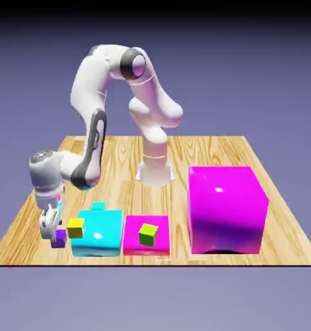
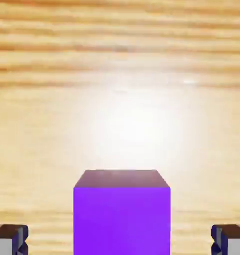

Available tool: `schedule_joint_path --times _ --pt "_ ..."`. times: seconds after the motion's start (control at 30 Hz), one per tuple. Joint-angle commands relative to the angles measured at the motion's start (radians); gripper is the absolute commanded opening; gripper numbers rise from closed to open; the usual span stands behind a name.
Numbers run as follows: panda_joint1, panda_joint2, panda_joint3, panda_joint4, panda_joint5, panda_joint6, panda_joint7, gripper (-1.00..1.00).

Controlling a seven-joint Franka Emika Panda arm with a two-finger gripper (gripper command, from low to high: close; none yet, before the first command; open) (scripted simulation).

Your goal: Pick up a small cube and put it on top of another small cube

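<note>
Purple cube [image 2: 121, 214] fills the lower middle of our hand view, sitting between our gripper [image 2: 120, 239] fingers, which stand spread well clear of its sides. At the exterior view's lower left it rests on the table [image 1: 183, 149]. We judge ourselves at the grasp step: next, close, lift, and carry to the lime cube [image 1: 148, 234] at lower centre.

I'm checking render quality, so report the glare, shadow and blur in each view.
Exterior view: a white highlight sits on the big magenta block, a dark shadow under its front edge; the gripper by the purple cube looks slightly smeared. Hand view: a bright washed-out glare spreads over the wooden table above the purple cube; the wood grain is soft and streaky.
</note>
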Motion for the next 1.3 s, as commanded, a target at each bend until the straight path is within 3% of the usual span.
schedule_joint_path --times 0.0,0.2,0.4,0.5,0.93,1.03,1.2,1.23,1.27 --pt "0.0 0.0 0.0 0.0 0.0 0.0 0.0 -1.0" --pt "0.022 -0.158 -0.025 -0.023 -0.009 -0.13 0.011 -1.0" --pt "0.239 -0.077 -0.215 0.124 0.0 -0.139 0.058 -1.0" --pt "0.345 -0.185 -0.172 0.111 0.024 -0.219 -0.002 -1.0" --pt "0.313 -0.506 0.298 -0.205 -0.052 -0.333 -0.267 -1.0" --pt "0.278 -0.524 0.318 -0.229 -0.076 -0.304 -0.239 -1.0" --pt "0.307 -0.37 0.282 -0.254 -0.152 -0.131 -0.186 -1.0" --pt "0.307 -0.37 0.282 -0.254 -0.152 -0.131 -0.186 1.0" --pt "0.307 -0.37 0.282 -0.254 -0.152 -0.131 -0.186 1.0"
